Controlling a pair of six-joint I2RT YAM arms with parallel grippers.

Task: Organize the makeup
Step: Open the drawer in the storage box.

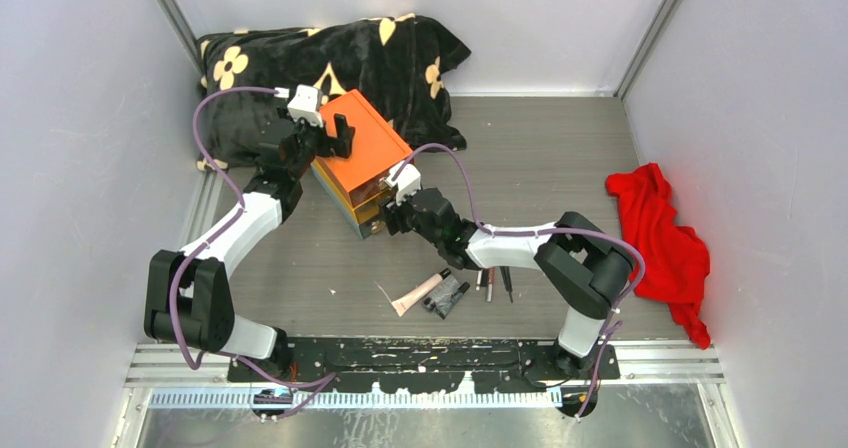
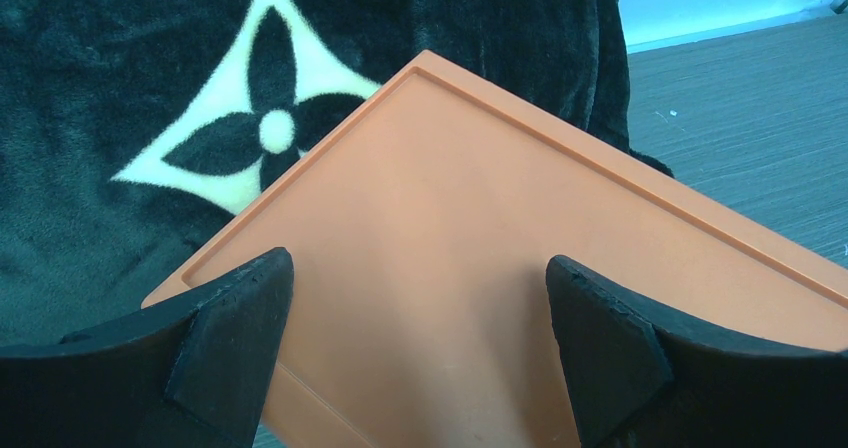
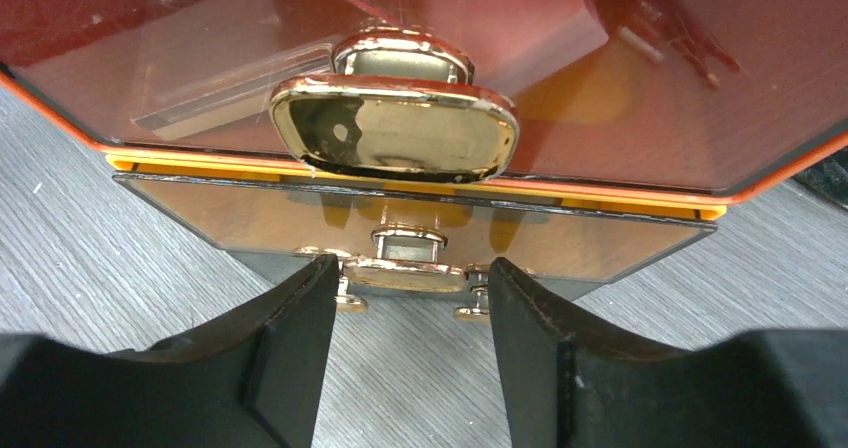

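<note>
The right gripper (image 1: 383, 220) pointed at the front of the orange drawer box (image 1: 365, 146). Its fingers (image 3: 290, 343) were apart, with the gold handle of the lower drawer (image 3: 405, 274) between their tips. I cannot tell whether the pads pinched that handle or merely bracketed it. Above it, the larger gold handle of the upper drawer (image 3: 395, 133) stood out from a clear, red-tinted front. The shapes behind that front were too blurred to name.

The left gripper (image 1: 337, 134) hung over the box's flat orange top, jaws spread wide and holding nothing. In its wrist view one corner of the top pointed away toward the black blanket with cream flowers (image 1: 330, 56) behind the box.

The makeup lay loose on the grey table (image 1: 560, 148), nearer the arm bases than the right gripper, just beside and partly under that arm's forearm. It was well apart from the left gripper.

- **The pinkish tube (image 1: 420, 291)** lay on a diagonal. Its dark cap pointed away and to the right, and its flat end pointed toward the near left.
- **The black tube (image 1: 447, 296)** lay just to its right on much the same slant.
- **Three thin pencils (image 1: 490, 283)** lay right of that, side by side, their long axes running almost straight from near to far.

A crumpled red cloth (image 1: 665, 238) sat far off at the right edge.
</note>
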